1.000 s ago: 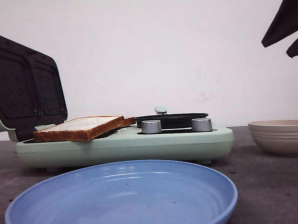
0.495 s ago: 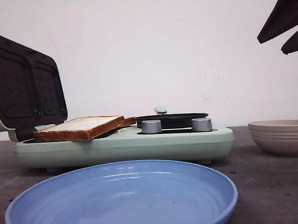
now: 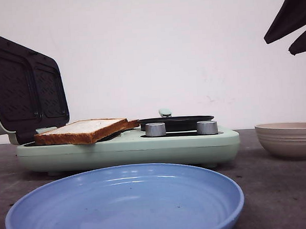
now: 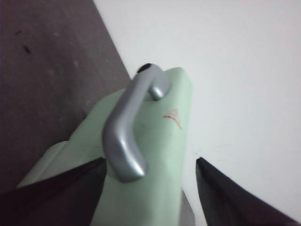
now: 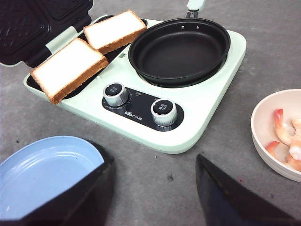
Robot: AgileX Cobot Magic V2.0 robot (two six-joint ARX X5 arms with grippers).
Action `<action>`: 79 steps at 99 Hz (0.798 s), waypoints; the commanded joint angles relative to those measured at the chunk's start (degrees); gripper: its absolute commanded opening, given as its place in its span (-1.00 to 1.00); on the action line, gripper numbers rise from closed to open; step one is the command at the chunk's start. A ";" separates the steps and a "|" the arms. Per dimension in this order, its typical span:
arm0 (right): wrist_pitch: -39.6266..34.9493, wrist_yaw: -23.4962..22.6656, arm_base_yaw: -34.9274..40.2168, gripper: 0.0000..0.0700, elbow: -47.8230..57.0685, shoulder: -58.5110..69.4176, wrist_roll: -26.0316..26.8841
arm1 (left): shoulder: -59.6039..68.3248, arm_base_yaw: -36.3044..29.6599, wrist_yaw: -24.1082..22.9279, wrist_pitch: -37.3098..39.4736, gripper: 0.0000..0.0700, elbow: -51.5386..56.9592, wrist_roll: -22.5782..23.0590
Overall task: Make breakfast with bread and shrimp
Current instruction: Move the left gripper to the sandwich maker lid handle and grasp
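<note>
Lid (image 3: pixel 23 85) of green breakfast maker (image 3: pixel 129 149) upright at left, left gripper (image 4: pixel 149 188) spread wide either side of its grey handle (image 4: pixel 129 127), no contact visible. Bread (image 5: pixel 68 68): two slices side by side on grill plate below lid, second slice (image 5: pixel 115 30) farther back. Black pan (image 5: pixel 178 49) beside them, two knobs (image 5: pixel 163 110) in front. Blue plate (image 3: pixel 124 206) nearest. Right gripper (image 3: pixel 294 22) high at right, fingers apart, holding nothing, well above beige bowl (image 5: pixel 263 141); shrimp (image 5: pixel 287 134) inside bowl, far from bread.
</note>
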 commanded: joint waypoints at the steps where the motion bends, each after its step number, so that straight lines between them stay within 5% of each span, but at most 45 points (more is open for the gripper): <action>1: 0.57 -0.20 0.20 -0.09 0.35 0.17 -0.44 | 1.09 0.22 -0.28 0.72 0.04 0.72 0.39; 79: 0.57 -0.13 0.20 -0.09 0.35 0.17 -0.42 | 12.35 -0.28 1.64 13.46 -0.03 0.72 -2.03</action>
